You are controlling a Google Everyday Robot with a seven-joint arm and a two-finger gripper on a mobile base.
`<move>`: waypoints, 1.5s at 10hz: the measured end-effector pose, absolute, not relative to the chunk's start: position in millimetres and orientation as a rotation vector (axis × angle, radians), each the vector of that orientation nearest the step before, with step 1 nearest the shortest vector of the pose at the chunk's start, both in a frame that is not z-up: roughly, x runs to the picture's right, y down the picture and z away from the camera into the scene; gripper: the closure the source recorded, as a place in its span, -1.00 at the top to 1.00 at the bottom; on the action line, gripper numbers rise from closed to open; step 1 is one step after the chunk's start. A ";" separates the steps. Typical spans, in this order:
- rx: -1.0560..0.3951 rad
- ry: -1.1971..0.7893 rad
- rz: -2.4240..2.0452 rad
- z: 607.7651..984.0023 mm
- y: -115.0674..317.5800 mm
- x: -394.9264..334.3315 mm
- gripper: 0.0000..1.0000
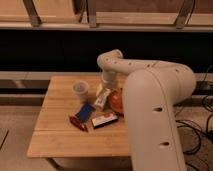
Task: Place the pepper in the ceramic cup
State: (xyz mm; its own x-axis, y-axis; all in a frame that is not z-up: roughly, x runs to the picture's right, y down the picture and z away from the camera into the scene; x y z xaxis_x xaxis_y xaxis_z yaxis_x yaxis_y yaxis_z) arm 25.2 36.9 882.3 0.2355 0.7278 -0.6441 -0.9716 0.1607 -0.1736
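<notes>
The pepper (78, 123) is a small slender red chili lying on the wooden table (60, 142) at the front left, just below a flat blue rectangle (85, 111). The ceramic cup (80, 90) is a small pale round cup standing upright at the table's back left. My gripper (106, 86) hangs from the white arm over the middle back of the table, just right of the cup and well behind the pepper. Nothing can be seen in the gripper.
A small white bottle (101, 99) lies tilted below the gripper. An orange bowl (117, 101) sits to its right, partly hidden by my arm. A red, white and black box (104, 120) lies in front. My large white arm (150, 120) covers the table's right side.
</notes>
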 end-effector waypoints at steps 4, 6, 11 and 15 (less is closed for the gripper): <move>-0.635 0.417 1.122 861.1 45.4 -14.8 0.60; -0.655 0.387 1.035 835.6 60.9 -36.4 0.60; -0.678 0.253 0.761 804.7 83.8 -60.3 0.60; -0.791 0.122 0.449 812.5 118.0 -129.1 0.60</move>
